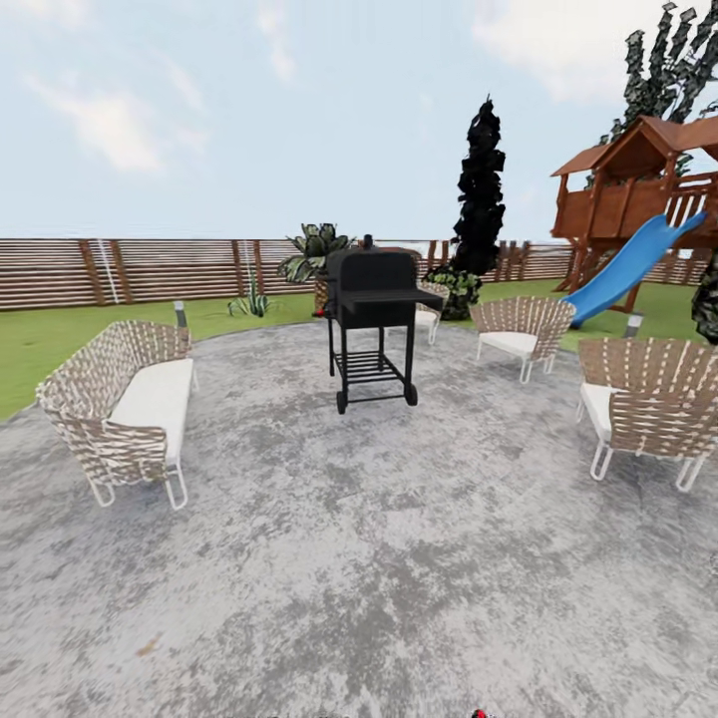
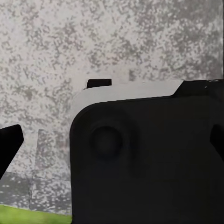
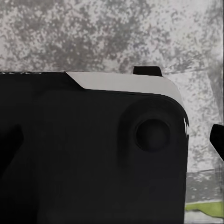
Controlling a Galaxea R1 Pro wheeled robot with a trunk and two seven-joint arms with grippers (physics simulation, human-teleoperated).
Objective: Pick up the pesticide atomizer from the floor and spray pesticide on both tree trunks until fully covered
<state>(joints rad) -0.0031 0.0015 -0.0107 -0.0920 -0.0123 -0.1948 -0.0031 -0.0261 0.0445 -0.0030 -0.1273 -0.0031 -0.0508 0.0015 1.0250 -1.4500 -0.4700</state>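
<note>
The pesticide atomizer is out of view. One tree's ragged dark green foliage (image 1: 670,62) rises behind the wooden playhouse at the far right, its trunk hidden. The garden's green lawn (image 1: 40,344) and brown slat fence (image 1: 150,269) ring the grey paved patch (image 1: 359,538) in front of me. In the left wrist view my left gripper (image 2: 112,147) hangs open over a dark part of my own body, one dark fingertip (image 2: 9,147) at each side edge. My right gripper (image 3: 112,142) hangs the same way, open, with one fingertip (image 3: 218,140) plain against the paving.
A black grill (image 1: 372,324) on wheels stands mid-patio. A woven sofa (image 1: 125,404) sits at the left, with woven chairs (image 1: 521,334) (image 1: 648,404) at the right. Beyond are a tall dark conifer (image 1: 481,189), a short palm (image 1: 317,254), and a playhouse with a blue slide (image 1: 633,261).
</note>
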